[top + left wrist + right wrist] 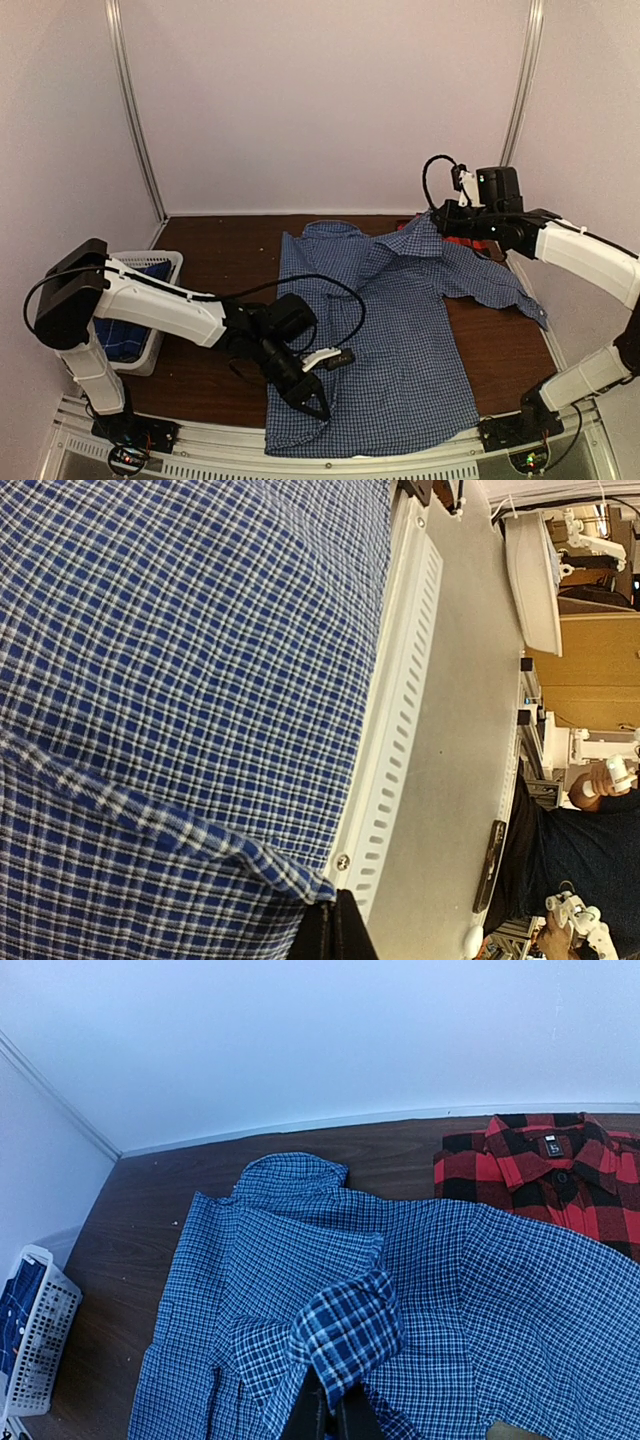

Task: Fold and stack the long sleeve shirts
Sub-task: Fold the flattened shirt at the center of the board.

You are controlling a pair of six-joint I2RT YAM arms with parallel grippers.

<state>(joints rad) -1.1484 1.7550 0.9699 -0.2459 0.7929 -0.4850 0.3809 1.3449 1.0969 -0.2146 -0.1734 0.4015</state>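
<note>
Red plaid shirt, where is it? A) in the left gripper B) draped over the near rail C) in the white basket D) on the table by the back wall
D: the red plaid shirt lies folded on the table near the back wall, beyond the blue gingham shirt.

Brown table (220, 250) with blue gingham shirt (390, 340), red plaid shirt (540, 1170), basket (165, 262).
</note>
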